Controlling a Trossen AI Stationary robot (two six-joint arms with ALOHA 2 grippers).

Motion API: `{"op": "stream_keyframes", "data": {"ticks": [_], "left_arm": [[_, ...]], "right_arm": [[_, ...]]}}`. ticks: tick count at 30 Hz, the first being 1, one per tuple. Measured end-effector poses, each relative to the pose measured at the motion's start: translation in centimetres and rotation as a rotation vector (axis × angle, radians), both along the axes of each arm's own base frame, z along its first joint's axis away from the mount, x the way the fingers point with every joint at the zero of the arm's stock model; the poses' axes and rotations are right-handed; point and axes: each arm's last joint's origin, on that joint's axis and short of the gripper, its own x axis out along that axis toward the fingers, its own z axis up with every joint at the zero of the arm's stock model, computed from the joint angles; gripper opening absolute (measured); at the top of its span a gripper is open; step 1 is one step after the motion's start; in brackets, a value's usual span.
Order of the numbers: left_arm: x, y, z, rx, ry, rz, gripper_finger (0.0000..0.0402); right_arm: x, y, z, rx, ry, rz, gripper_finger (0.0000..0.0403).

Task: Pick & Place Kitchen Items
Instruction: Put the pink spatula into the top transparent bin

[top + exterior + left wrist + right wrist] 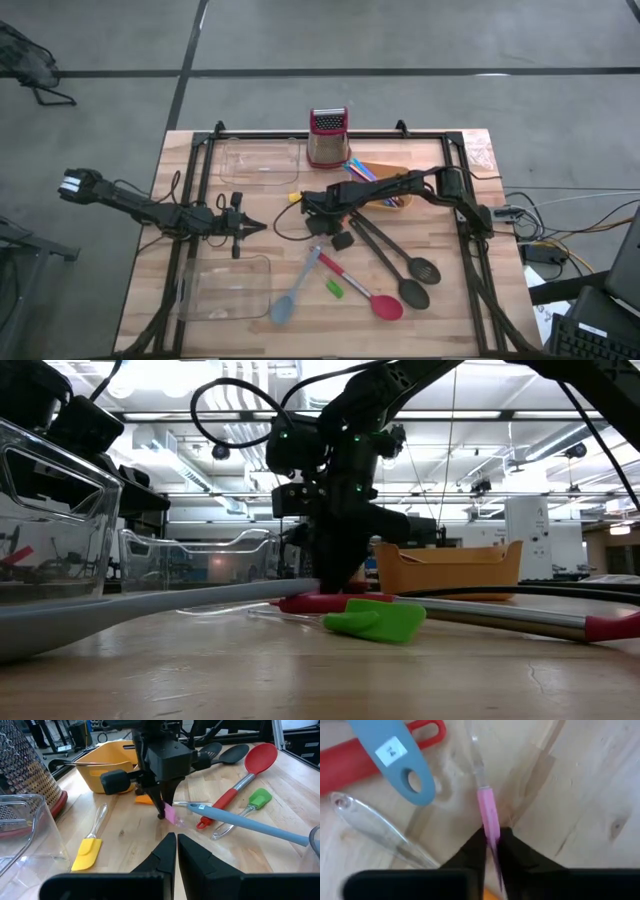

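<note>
My right gripper (318, 235) stands at the table's middle, fingers pointing down, shut on a small pink spatula (487, 812) with a clear handle. My left gripper (176, 845) is shut and empty, a little to the left of it above the table (262, 228). A grey-blue spatula (295, 292), a red-headed spoon (358, 288) and a green-headed small spatula (333, 289) lie flat nearer the front. Two black spoons, one slotted, lie to the right. A yellow-headed small spatula (87, 852) lies flat near the left gripper. My right gripper pinches the pink head (490, 832) of the small spatula between its two fingertips (161, 812), coming from above. The clear handle (476, 762) reaches away from the fingers, low over the wood. I cannot tell whether it rests on the table.
An orange bowl (385, 185) with coloured sticks stands behind the right gripper. A red-topped metal grater (328, 135) stands at the far middle. Clear trays stand at the far left (262, 160) and near left (225, 290). A black frame (300, 135) runs round the tabletop.
</note>
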Motion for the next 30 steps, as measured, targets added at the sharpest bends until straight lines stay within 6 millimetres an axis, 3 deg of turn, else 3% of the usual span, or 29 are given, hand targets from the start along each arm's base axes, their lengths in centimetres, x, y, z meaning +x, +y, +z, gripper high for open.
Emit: {"op": "stream_keyframes", "data": {"ticks": [10, 15, 20, 26, 30], "left_arm": [[0.0, 0.0, 0.0, 0.0, 0.0, 0.0, 0.0023], [0.0, 0.0, 0.0, 0.001, 0.005, 0.0, 0.0023], [0.0, 0.0, -0.1, 0.002, 0.006, 0.0, 0.0023], [0.0, 0.0, -0.1, 0.002, 0.007, 0.0, 0.0023], [0.0, 0.0, -0.1, 0.002, 0.007, 0.0, 0.0023]], "right_arm": [[-0.1, -0.1, 2.5, -0.006, -0.046, -0.086, 0.0019], [-0.6, -0.2, 5.7, 0.007, -0.106, -0.144, 0.0019], [-0.9, -0.2, 6.2, -0.038, -0.112, -0.185, 0.0018], [-0.7, -1.5, 7.6, -0.194, -0.171, -0.323, 0.0018], [-0.3, -2.7, 8.4, -0.207, -0.226, -0.422, 0.0018]]}}
